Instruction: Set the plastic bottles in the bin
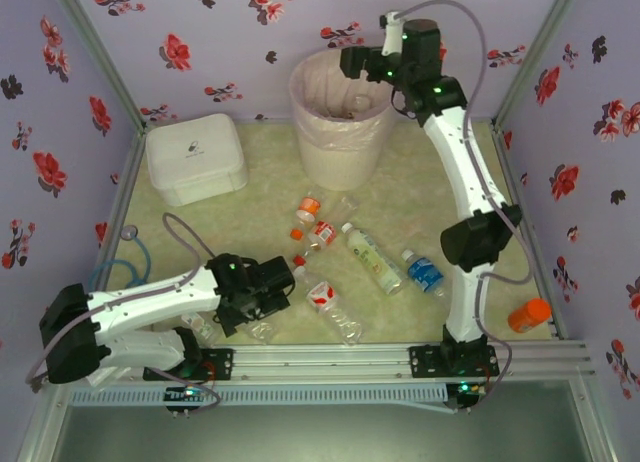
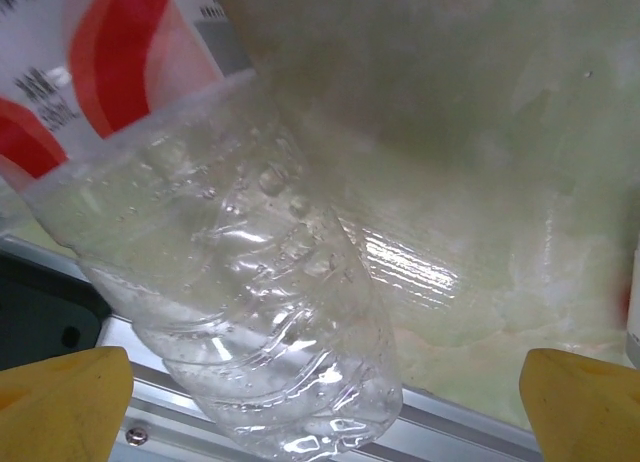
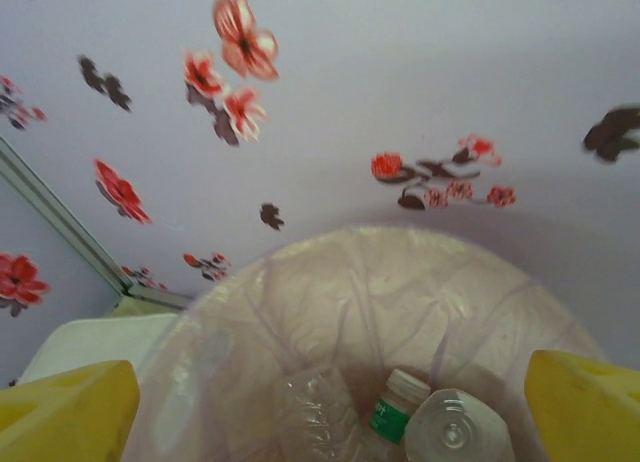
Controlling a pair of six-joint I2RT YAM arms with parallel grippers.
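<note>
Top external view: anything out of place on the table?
An orange item lies alone by the right wall, apart from the bottles clustered in the middle; I cannot tell what it is. Nothing looks spilled.

Roughly eight loose bottles, one bin, one white box

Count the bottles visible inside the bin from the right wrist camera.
3: a clear bottle left, a green-labelled bottle centre, an end-on bottle right. Others may be hidden beneath.
</note>
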